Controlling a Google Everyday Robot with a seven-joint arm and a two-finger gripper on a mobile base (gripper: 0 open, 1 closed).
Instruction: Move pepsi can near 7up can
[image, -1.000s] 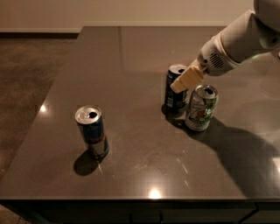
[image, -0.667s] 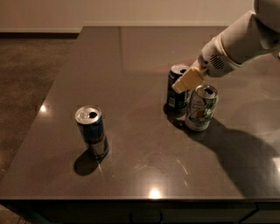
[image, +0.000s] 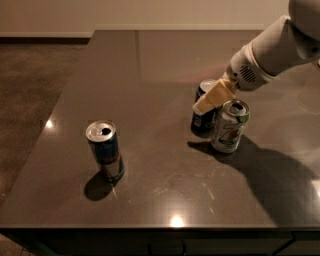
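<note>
The pepsi can (image: 202, 119) is dark navy with a silver top and stands upright right of the table's middle. The 7up can (image: 229, 126) is pale silver-white with green markings. It stands upright just to the right of the pepsi can and slightly nearer, almost touching it. My gripper (image: 209, 101) reaches in from the upper right on a white arm (image: 272, 50). Its beige tip sits over the top front of the pepsi can and hides part of it.
A slimmer blue-and-silver can (image: 105, 150) stands upright at the front left of the dark table (image: 150, 65). The table's left edge borders a brown floor (image: 30, 90). Its front edge runs along the bottom of the view.
</note>
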